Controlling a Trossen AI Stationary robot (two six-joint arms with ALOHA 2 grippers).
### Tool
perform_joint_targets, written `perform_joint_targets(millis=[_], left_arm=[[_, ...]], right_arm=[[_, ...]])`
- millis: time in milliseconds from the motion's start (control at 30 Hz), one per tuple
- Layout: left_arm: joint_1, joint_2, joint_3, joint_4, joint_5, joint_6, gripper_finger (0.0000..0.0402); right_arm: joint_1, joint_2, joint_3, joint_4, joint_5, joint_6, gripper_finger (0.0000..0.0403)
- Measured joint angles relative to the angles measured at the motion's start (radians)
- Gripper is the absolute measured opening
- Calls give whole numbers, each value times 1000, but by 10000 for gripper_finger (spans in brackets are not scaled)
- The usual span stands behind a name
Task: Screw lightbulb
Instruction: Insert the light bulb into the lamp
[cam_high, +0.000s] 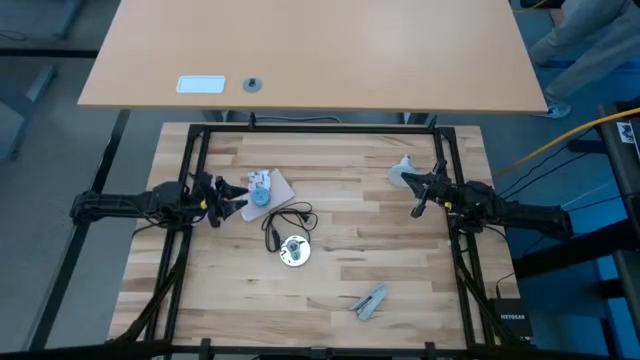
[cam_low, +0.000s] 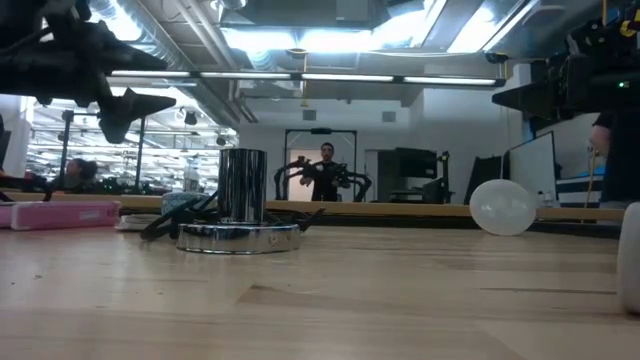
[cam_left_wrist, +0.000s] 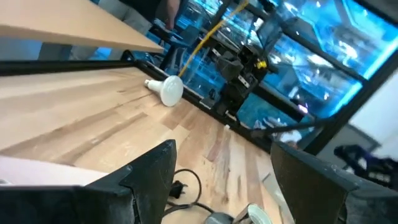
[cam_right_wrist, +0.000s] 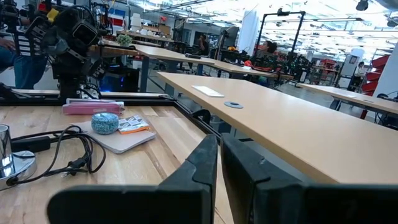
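Note:
The lightbulb (cam_high: 402, 175) lies on its side on the wooden table, at the far right; it also shows in the low view as the lightbulb (cam_low: 503, 207) and in the left wrist view as the lightbulb (cam_left_wrist: 166, 89). My right gripper (cam_high: 418, 195) hovers level just beside it, above the table, fingers shut (cam_right_wrist: 219, 146) and empty. My left gripper (cam_high: 238, 197) hovers at the table's left, open (cam_left_wrist: 221, 186), with nothing between its fingers. A shiny silver disc with a black cord (cam_high: 293, 250) stands on the table's middle.
A blue round cap (cam_high: 260, 196) rests on a flat pad (cam_high: 275, 185) by my left gripper. A grey object (cam_high: 370, 301) lies near the front edge. Black frame rails (cam_high: 320, 127) border the table. A second table (cam_high: 320, 50) stands behind, with a white card (cam_high: 200, 84).

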Motion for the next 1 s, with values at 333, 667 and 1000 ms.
perform_joint_targets(millis=[333,667,1000], left_arm=[[0,50,0,247,-68,20,255],[0,357,36,497,-70,33,255],[0,710,248,520,-70,227,255]], right_arm=[[0,0,0,3,3,1,27],[0,0,0,5,9,4,27],[0,0,0,7,36,16,29]])
